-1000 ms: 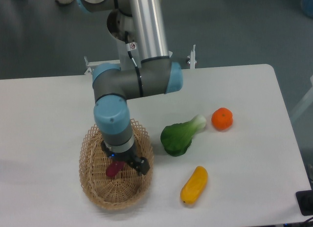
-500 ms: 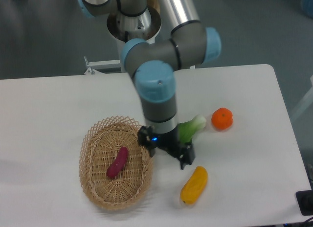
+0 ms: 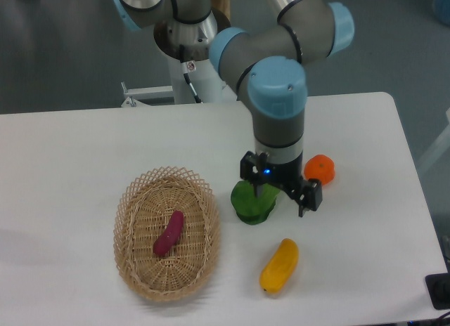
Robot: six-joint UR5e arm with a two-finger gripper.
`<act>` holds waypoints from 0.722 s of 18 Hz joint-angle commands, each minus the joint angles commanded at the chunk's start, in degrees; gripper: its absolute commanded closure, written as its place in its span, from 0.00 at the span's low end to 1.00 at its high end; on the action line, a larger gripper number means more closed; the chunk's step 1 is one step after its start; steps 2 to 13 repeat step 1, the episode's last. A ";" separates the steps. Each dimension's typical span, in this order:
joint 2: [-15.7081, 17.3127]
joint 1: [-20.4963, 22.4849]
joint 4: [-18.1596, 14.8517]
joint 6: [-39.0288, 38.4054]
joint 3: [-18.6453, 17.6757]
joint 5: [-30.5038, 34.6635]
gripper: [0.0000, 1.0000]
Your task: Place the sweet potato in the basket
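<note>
We see the sweet potato [image 3: 169, 233] lying inside the basket [image 3: 130, 199], so we judge the placing done. Our gripper [image 3: 283, 197] hangs above the green vegetable [image 3: 247, 206], its fingers spread and holding nothing; what remains is only to draw clear toward the worktop's far edge.

Green vegetable [image 3: 249, 203] half behind gripper [image 3: 280, 194]

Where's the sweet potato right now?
The sweet potato lies inside the basket on the left of the table, well left of the gripper and the yellow vegetable.
</note>
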 joint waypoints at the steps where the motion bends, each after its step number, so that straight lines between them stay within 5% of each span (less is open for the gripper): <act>1: 0.00 0.09 0.09 0.00 -0.09 0.09 0.00; 13: 0.00 0.09 0.09 0.00 -0.09 0.09 0.00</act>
